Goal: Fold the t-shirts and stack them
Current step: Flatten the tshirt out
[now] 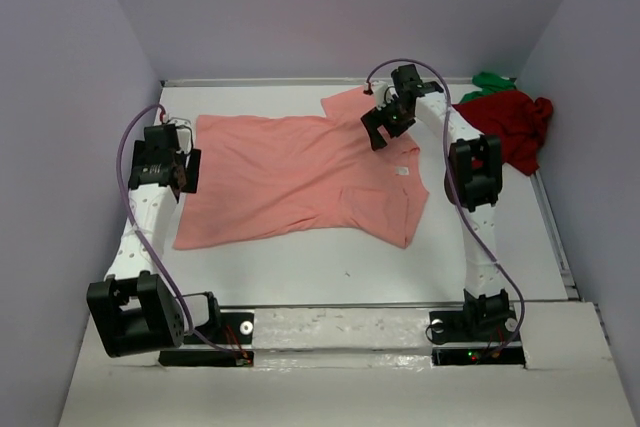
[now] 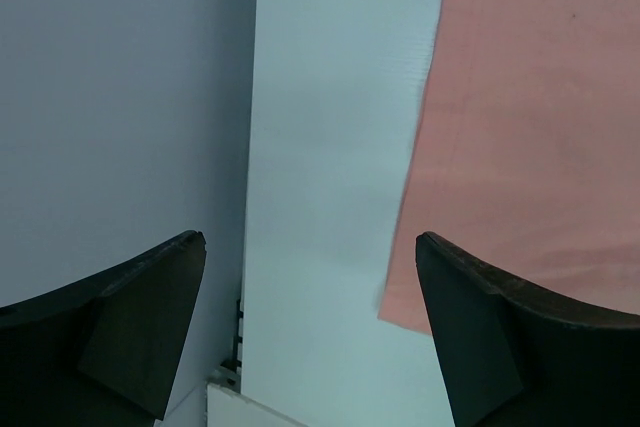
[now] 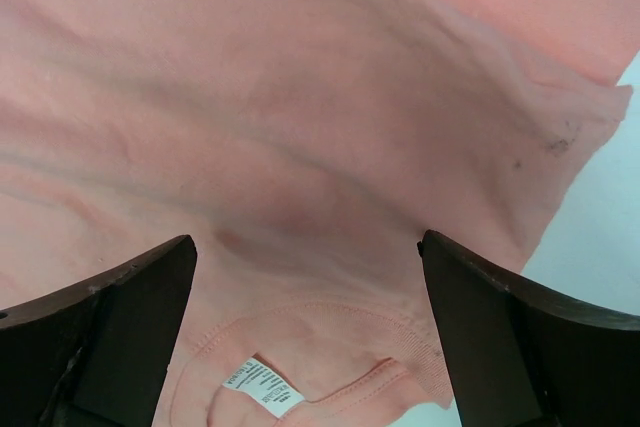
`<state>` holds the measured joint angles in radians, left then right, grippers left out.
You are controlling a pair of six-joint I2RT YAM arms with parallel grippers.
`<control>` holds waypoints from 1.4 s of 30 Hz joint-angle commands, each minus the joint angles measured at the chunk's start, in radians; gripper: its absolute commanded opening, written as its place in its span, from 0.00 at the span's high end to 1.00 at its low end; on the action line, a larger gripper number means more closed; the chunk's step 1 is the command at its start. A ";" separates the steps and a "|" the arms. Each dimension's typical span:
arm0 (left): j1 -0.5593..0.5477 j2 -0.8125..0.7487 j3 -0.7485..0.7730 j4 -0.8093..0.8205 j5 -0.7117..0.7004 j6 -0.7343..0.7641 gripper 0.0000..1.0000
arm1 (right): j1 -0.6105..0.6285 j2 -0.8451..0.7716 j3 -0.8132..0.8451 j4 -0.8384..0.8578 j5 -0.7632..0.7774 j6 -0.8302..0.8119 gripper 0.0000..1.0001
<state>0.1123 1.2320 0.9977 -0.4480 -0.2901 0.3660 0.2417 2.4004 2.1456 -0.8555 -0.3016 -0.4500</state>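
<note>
Across the middle of the table (image 1: 330, 267) the salmon-pink t-shirt (image 1: 290, 172) lies flat, long axis left to right; the left gripper (image 1: 186, 169), jaws spread wide and empty, hangs beside its hem (image 2: 445, 167); the right gripper (image 1: 383, 127), likewise spread and empty, hovers over its collar (image 3: 330, 337).

Nothing legible in any view. Only print found: small white sewn-in neck label (image 3: 262, 387) inside the collar of the salmon-pink soft cloth short-sleeved t-shirt (image 3: 300, 127). Carries a few lines of tiny dark lettering, too small and blurred to read from the right wrist view. Shows in the top view only as a white speck at the collar, unreadable there too.
</note>
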 commanded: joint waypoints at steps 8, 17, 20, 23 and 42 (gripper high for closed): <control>0.027 -0.132 -0.001 0.008 -0.027 -0.045 0.01 | 0.005 0.100 0.060 -0.011 0.033 0.022 0.00; 0.029 -0.189 0.013 -0.023 -0.027 -0.061 0.01 | 0.005 0.187 0.161 -0.005 0.229 0.048 0.00; 0.029 -0.206 0.002 -0.024 -0.029 -0.055 0.01 | 0.005 0.207 0.195 -0.005 0.295 0.030 0.00; 0.029 -0.215 -0.007 -0.021 -0.034 -0.053 0.01 | 0.005 0.226 0.220 0.004 0.371 0.019 0.00; 0.029 -0.210 -0.042 0.000 0.045 -0.082 0.01 | -0.047 0.194 0.196 0.039 0.480 0.017 0.00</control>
<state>0.1352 1.0309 0.9501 -0.4683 -0.2703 0.2958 0.2325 2.6057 2.4382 -0.7803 0.1349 -0.4107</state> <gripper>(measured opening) 0.989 0.994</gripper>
